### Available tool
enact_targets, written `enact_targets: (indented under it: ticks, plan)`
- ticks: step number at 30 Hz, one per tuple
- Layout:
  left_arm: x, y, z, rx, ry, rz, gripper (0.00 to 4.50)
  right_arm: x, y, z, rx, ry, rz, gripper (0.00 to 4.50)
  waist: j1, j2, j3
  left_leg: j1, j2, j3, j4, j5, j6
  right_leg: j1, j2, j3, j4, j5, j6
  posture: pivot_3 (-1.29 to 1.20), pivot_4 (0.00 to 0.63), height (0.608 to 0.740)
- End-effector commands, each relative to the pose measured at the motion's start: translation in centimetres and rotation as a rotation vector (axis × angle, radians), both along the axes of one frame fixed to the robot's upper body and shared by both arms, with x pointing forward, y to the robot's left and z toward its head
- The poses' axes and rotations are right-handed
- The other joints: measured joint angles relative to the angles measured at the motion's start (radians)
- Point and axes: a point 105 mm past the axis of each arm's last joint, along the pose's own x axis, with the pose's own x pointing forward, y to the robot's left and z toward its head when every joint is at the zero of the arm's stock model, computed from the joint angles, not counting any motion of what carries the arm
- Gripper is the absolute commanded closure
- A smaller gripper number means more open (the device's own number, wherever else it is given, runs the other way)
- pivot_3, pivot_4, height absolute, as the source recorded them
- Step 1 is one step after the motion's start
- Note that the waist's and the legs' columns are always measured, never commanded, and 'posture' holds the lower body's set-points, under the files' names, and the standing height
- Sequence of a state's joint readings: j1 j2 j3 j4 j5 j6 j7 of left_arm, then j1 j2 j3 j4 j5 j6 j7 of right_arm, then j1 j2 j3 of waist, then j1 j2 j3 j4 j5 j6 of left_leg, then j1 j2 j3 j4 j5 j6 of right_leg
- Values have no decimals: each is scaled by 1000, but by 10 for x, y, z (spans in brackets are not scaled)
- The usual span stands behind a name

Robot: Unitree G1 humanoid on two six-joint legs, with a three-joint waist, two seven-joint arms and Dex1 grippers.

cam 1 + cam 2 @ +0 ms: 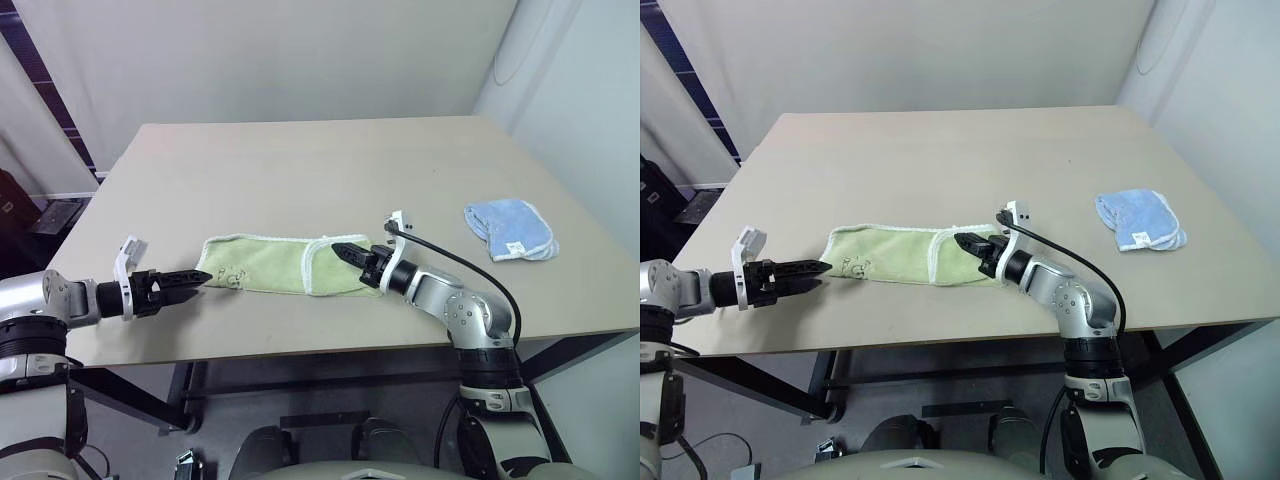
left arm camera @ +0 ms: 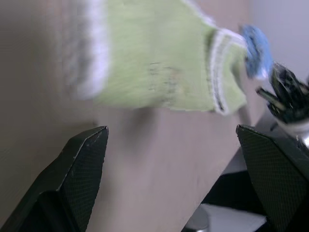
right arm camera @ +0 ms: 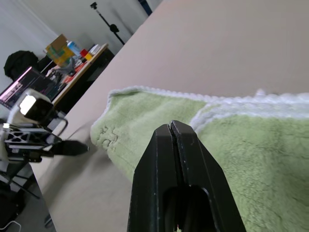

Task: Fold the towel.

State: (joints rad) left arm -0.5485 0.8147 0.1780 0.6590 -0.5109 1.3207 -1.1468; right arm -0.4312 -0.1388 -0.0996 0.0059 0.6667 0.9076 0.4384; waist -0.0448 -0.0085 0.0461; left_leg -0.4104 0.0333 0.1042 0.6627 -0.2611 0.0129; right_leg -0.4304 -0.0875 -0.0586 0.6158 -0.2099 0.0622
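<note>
Spread wide in the left wrist view, our left gripper (image 1: pixel 200 277) has its two black fingers (image 2: pixel 72 179) standing far apart with nothing between them, and in the left eye view it sits in the lower left of the frame, its tips just off the left end of the towel (image 1: pixel 265 264). Our right gripper (image 1: pixel 343 251) has its jaws pressed together, as the right wrist view makes plain, and nothing is caught in them; it rests above the right part of the towel, a little right of the frame's centre. We see the towel lying as a long light-green strip across the lower middle of the frame, near the front edge of the table (image 1: pixel 300 170), with its right end turned back over itself so that the white edging runs as a curved line across the cloth. A small dark line drawing (image 1: pixel 232 274) sits near its left end. Well apart from it, in the right of the frame, lies a blue cloth (image 1: pixel 510 229) with a white tag. We note that the table is a plain beige top, bare around both cloths. Behind it, pale walls meet in the upper right corner. In the right wrist view, a cluttered desk (image 3: pixel 79 60) and a tripod stand (image 3: pixel 107 21) fill the upper left.
</note>
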Motion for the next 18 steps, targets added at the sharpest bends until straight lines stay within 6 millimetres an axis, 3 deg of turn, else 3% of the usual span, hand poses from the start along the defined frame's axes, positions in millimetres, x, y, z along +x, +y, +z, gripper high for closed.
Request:
enact_targets:
  ticks: [1,10,18]
  plan:
    - [3,4,3,-30,29,50,29,3,-1,13,32,-29,-8,4500,0,0,0,0,0,0,0,0,0,0,0,0,0,0,0,0,0,740]
    - [35,-4,7,-181,-4,209,29,10,-14,11,16,-25,-94,4500,3,0,0,0,-1,0,0,0,0,-3,-4,0,0,1,-1,0,0,740]
    - [45,-5,7,-229,-12,271,29,11,-19,12,6,-30,-119,4500,2,0,0,0,-1,0,-2,0,-1,-5,-4,0,0,1,-1,0,0,740]
